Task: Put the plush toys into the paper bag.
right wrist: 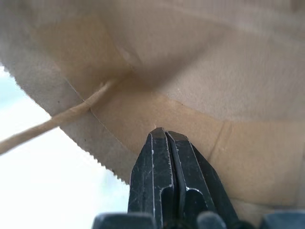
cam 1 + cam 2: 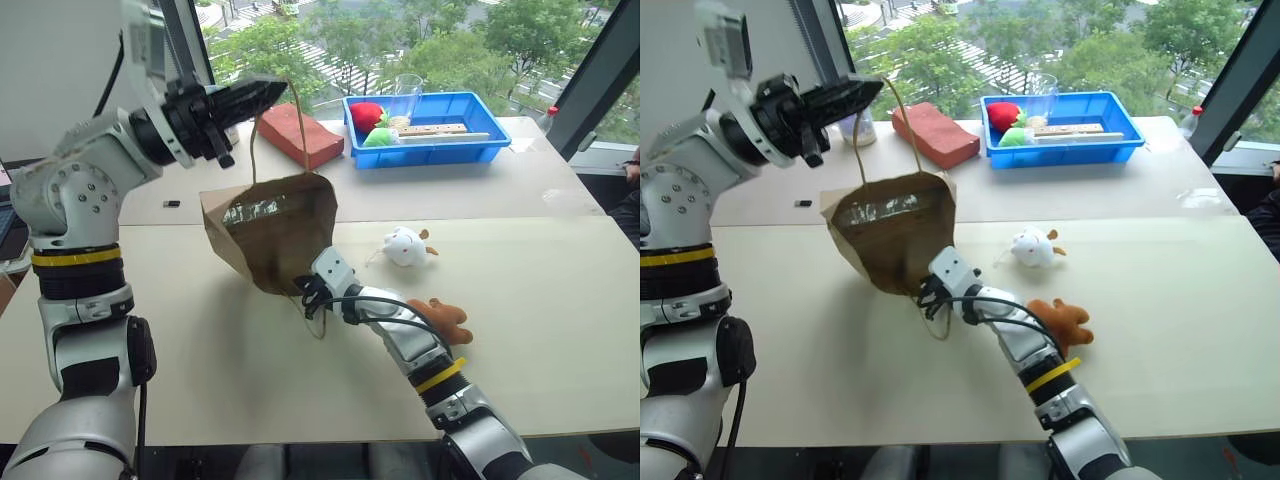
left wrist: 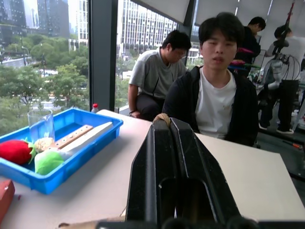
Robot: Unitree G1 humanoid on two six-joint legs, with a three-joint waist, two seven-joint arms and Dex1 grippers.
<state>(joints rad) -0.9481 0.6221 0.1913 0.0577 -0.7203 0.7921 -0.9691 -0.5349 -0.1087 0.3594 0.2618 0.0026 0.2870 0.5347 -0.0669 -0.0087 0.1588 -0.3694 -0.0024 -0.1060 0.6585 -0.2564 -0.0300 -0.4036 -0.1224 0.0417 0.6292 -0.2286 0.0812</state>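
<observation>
The brown paper bag (image 2: 275, 235) rests tilted on the table, its mouth facing up and toward me. My left gripper (image 2: 272, 92) is raised high and shut on one twine handle (image 2: 298, 120); the twine shows at its tips (image 3: 162, 118). My right gripper (image 2: 303, 288) is shut and empty at the bag's lower rim, right against the paper (image 1: 228, 86), and the other handle (image 1: 47, 125) dangles beside it. Right of the bag, the white plush toy (image 2: 404, 246) lies on the table. The orange-brown plush toy (image 2: 450, 320) sits partly hidden behind my right forearm.
A blue tray (image 2: 430, 155) at the back holds a red (image 2: 366, 116) and a green stuffed toy (image 2: 380, 137), wooden pieces and a clear glass (image 2: 408, 90). A reddish-brown block (image 2: 300, 135) lies left of it. Two people (image 3: 214, 100) sit at the table's right end.
</observation>
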